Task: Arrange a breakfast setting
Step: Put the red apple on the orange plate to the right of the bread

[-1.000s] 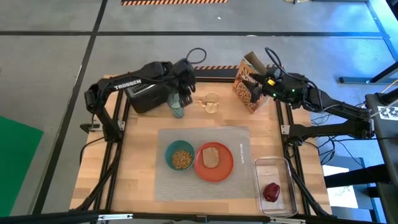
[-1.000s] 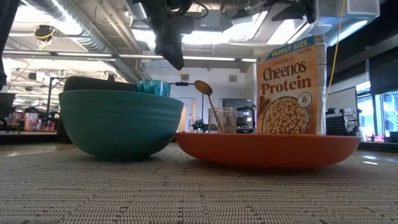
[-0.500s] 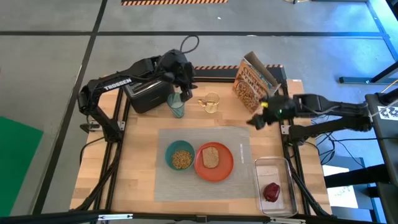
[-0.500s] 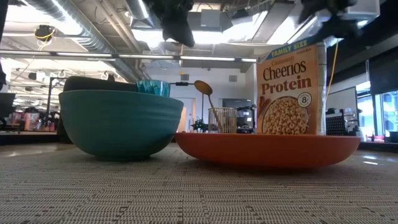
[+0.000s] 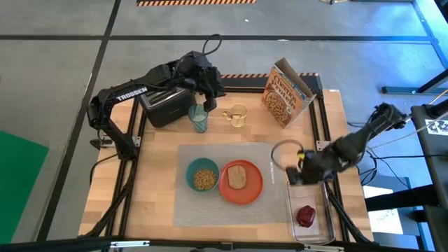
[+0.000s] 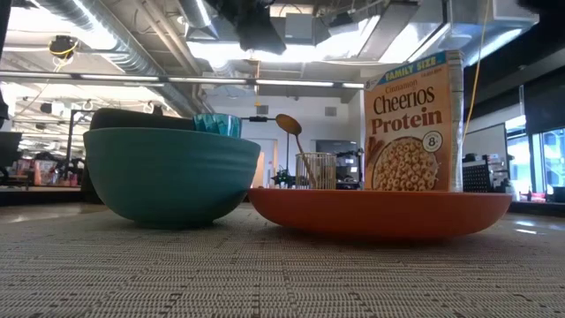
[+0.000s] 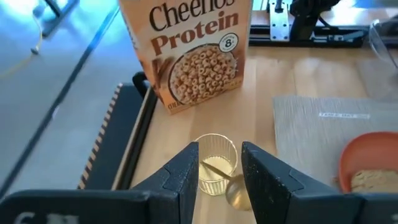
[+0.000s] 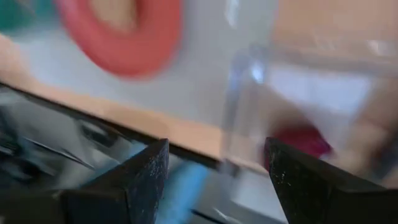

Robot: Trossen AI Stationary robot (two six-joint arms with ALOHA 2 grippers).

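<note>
Tray: a clear plastic tray (image 5: 308,189) at the table's (image 5: 161,210) near right corner holds the small red fruit (image 5: 306,216); in the right wrist view the fruit is a red blur behind the tray wall.
Right claw: the right claw (image 5: 299,170) hangs over the tray's far end, its fingers (image 8: 144,173) spread wide and empty.
Placemat: the grey placemat (image 5: 266,203) carries the teal bowl (image 5: 202,175) with brown cereal and, touching it, the orange plate (image 5: 241,183) with the toast slice (image 5: 238,176); from the low view both contents are hidden behind the rims.
Glass: a small clear glass (image 7: 215,162) beyond the mat holds the gold spoon (image 6: 290,126), its bowl end up.
Teal cup: the translucent cup (image 5: 199,120) stands beside the black toaster (image 5: 166,106), only its rim showing over the bowl in the low view.
Left claw: the left claw (image 5: 212,92) hovers above cup and glass, fingers parted and empty; the low view cuts it off at the top edge.
Cereal box: the Cheerios Protein box (image 5: 285,94) stands upright at the far right.
</note>
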